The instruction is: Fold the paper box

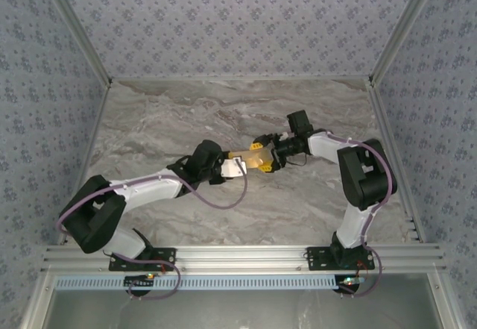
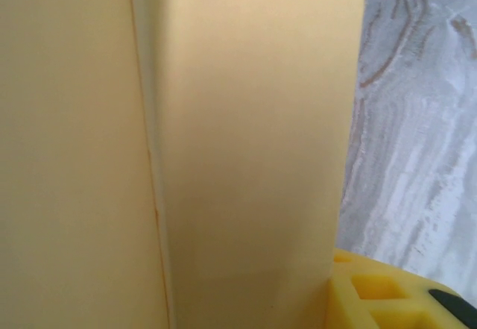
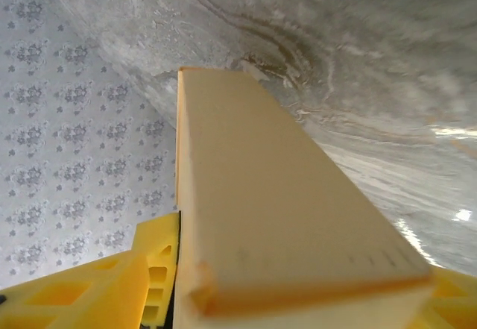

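The box is at mid-table, spanning between the left gripper and right gripper. The right's yellow fingers flank it. Whether either pair of jaws is clamped, I cannot tell.

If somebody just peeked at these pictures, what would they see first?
The left arm and right arm reach in to meet at the middle of the marble table, with the tan paper box between the left end effector and the right end effector. Up close from the right wrist, the box juts out long between bright yellow fingers. Flowery wallpaper wraps all around.
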